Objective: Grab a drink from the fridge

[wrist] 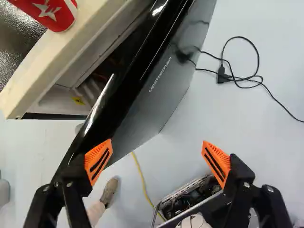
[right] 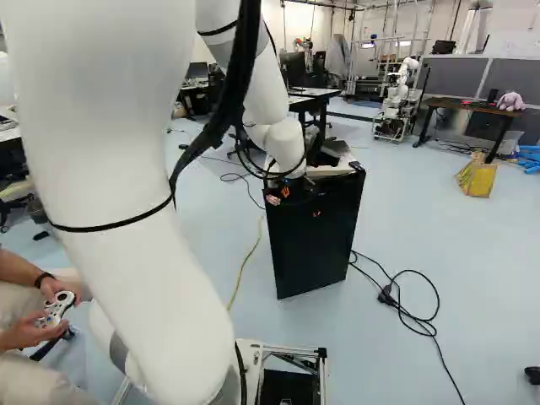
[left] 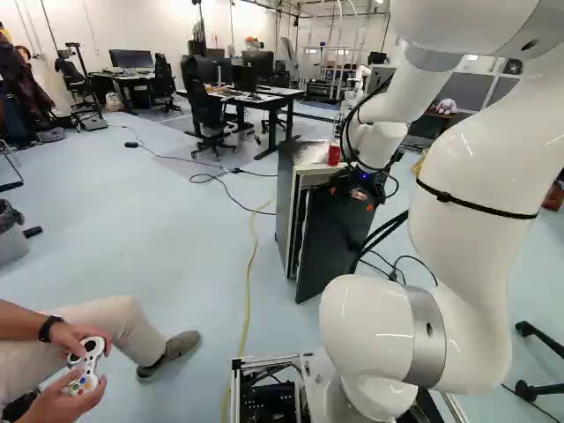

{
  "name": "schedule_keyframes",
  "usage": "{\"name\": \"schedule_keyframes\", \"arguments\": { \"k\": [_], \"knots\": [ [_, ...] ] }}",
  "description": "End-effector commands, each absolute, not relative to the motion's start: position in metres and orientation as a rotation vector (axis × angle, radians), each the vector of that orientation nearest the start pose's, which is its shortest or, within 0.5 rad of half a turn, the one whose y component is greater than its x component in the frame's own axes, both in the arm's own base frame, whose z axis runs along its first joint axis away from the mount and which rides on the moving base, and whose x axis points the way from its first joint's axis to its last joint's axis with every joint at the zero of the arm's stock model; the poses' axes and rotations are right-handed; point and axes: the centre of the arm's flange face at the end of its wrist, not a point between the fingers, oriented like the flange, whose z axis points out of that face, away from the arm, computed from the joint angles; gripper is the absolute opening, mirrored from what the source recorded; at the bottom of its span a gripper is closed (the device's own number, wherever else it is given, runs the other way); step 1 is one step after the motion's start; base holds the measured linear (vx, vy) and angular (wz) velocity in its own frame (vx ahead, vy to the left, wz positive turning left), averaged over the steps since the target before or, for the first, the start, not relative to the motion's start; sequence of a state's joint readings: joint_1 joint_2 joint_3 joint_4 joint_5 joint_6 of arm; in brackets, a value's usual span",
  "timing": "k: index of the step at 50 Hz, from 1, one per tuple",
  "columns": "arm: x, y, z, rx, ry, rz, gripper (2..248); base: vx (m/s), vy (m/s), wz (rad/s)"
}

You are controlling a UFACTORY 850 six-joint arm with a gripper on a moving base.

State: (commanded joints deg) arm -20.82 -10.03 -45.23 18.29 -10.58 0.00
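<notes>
1. Pincer [wrist: 157,162] spread wide, with nothing held; one orange pad [wrist: 95,154] just beside the free edge of the fridge door [wrist: 147,109] — touching or apart, not possible to tell.
2. Door only partly open from the fridge [left: 285,207]. Main risk, in my judgement: closing it again, by pressing from the outer face instead of from inside the gap.
3. Also possible: slipping off the glossy edge, because of too little pad behind it.
4. Red can [wrist: 54,12] on top of the fridge, close to the front rim. Could be knocked down by a hard jerk of the door or a low swing of the arm [left: 471,176]. Any drink inside: not visible, so easy to reach wrongly.
5. Black cable [right: 413,316] on the floor beside the door — possible to catch when driving there.
</notes>
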Motion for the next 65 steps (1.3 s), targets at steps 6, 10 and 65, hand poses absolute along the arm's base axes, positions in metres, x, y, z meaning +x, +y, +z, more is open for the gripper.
{"name": "schedule_keyframes", "arguments": {
  "k": [6, 10, 65],
  "knots": [
    [0.451, -0.162, 0.405, -2.858, 0.973, -0.678, 247, 0.000, 0.000, 0.000],
    [0.455, -0.160, 0.405, -2.859, 0.965, -0.679, 247, 0.000, 0.000, 0.000],
    [0.489, -0.152, 0.394, -2.872, 0.909, -0.663, 247, 0.000, 0.000, 0.000]
  ]
}}
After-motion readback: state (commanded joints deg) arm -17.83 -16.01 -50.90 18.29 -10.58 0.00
